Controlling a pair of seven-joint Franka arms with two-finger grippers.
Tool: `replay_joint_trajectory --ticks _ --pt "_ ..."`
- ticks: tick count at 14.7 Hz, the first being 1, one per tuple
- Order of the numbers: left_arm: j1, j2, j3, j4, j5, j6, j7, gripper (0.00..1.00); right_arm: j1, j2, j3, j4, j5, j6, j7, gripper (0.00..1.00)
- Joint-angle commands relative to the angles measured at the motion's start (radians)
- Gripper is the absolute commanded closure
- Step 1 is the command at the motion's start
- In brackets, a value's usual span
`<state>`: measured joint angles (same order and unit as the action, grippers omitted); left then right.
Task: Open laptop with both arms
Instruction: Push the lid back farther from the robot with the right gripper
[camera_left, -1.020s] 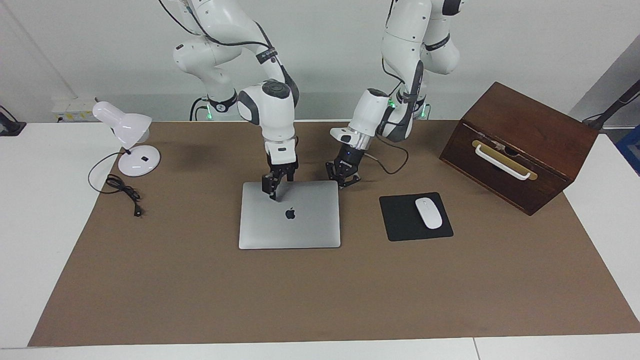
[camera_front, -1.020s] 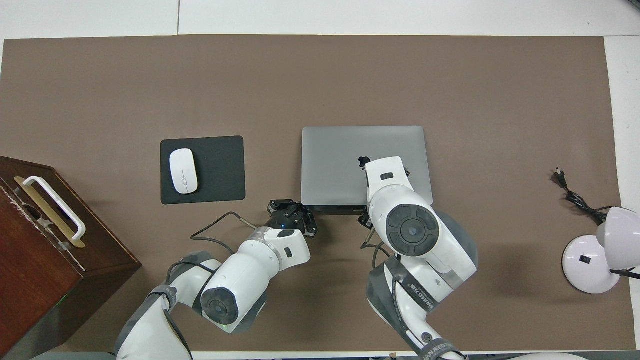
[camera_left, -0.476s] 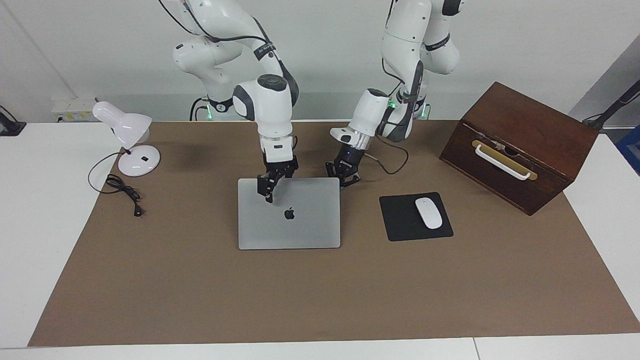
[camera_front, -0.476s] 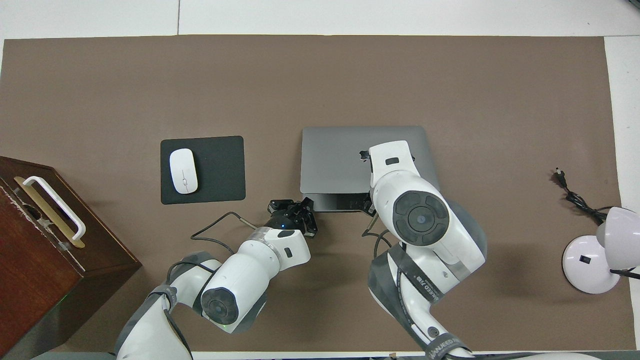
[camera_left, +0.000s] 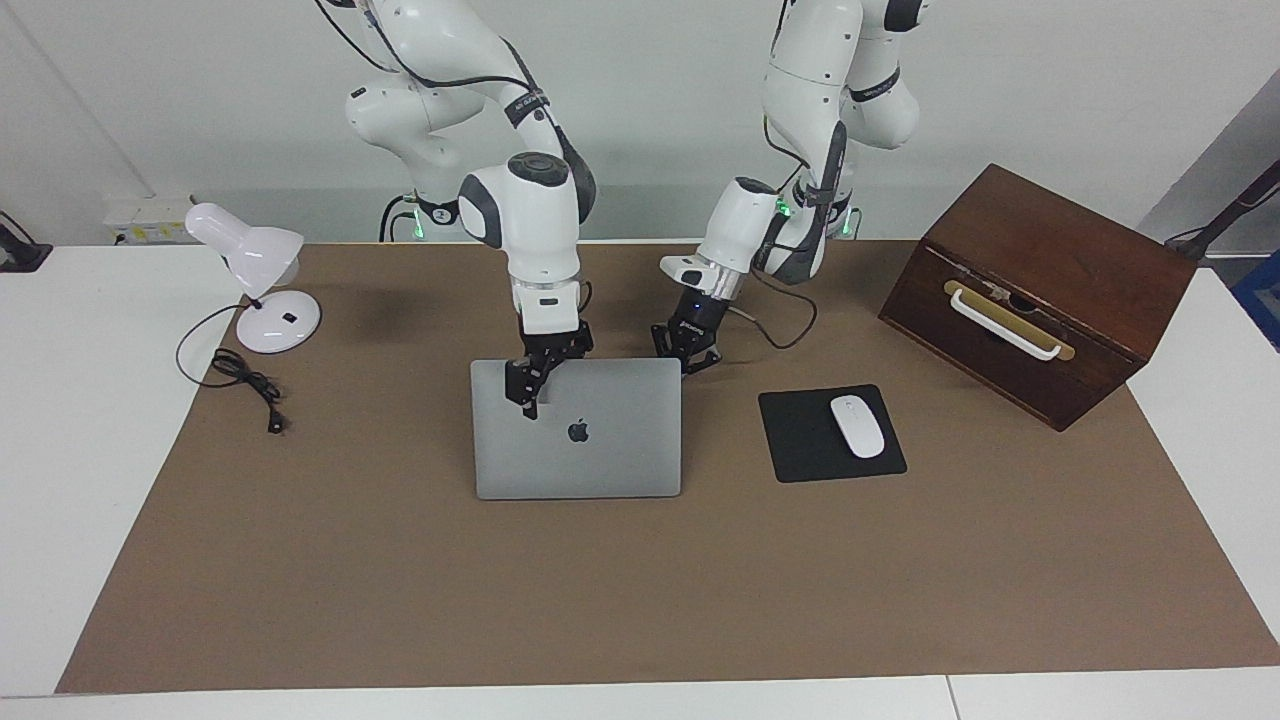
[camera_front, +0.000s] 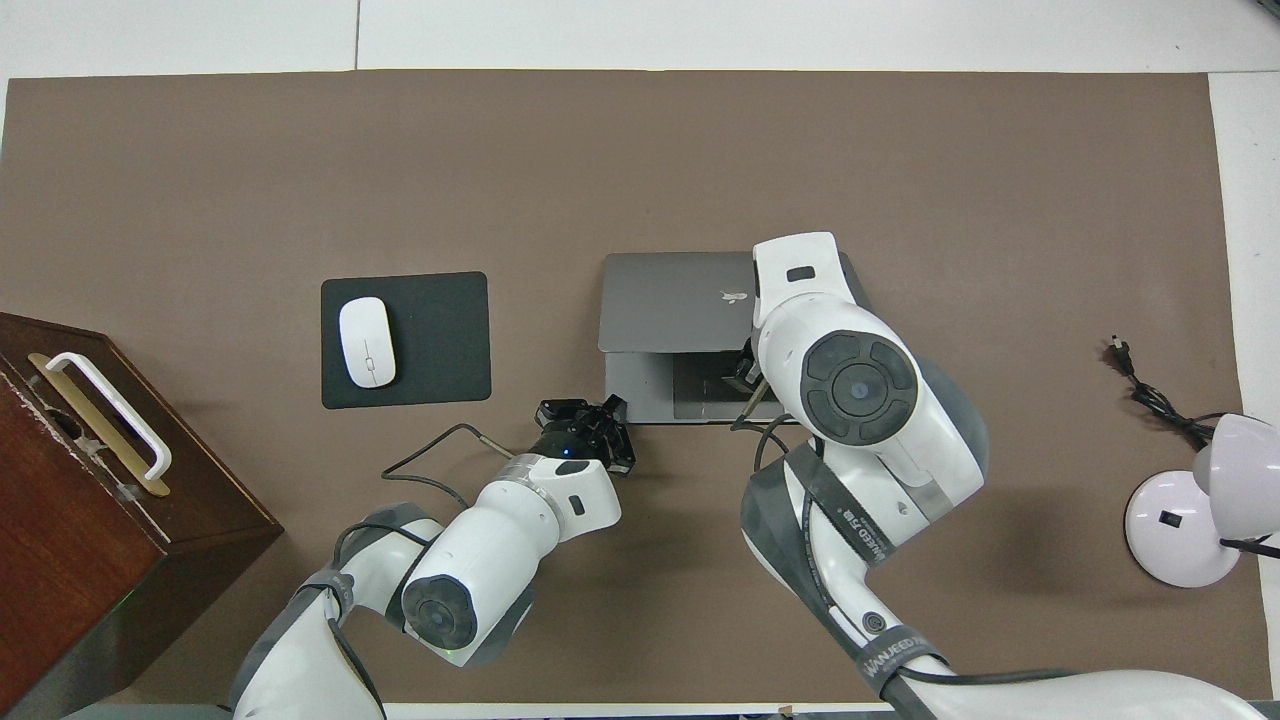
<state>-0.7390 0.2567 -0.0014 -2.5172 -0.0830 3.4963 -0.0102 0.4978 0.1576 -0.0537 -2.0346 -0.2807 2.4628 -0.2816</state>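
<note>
The silver-grey laptop lies mid-table with its lid tilted partway up, hinge away from the robots. The grey keyboard deck and dark trackpad show under the raised edge. My right gripper is open at the lid's raised edge, toward the right arm's end; in the overhead view its own arm hides most of it. My left gripper is shut and rests at the deck's near corner toward the left arm's end.
A black mouse pad with a white mouse lies beside the laptop toward the left arm's end. A brown wooden box stands past it. A white desk lamp and its cable sit at the right arm's end.
The right gripper has risen with the lid's edge, swinging the laptop from shut to partly open. The left gripper has stayed at the deck's corner.
</note>
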Motion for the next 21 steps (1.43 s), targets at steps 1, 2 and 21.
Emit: replay_joint_trajectory --ticks 1,2,21 --pt "-0.019 0.055 0.011 0.018 -0.004 0.009 0.013 1.00 -0.028 0.046 0.005 0.076 -0.020 -0.025 -0.050 0.00" --pt "-0.019 0.055 0.011 0.018 -0.004 0.009 0.013 1.00 -0.039 0.049 0.005 0.095 -0.018 -0.039 -0.060 0.00" --pt "-0.030 0.056 0.011 0.017 -0.006 0.009 0.015 1.00 -0.180 0.184 0.006 0.398 0.146 -0.143 -0.234 0.00"
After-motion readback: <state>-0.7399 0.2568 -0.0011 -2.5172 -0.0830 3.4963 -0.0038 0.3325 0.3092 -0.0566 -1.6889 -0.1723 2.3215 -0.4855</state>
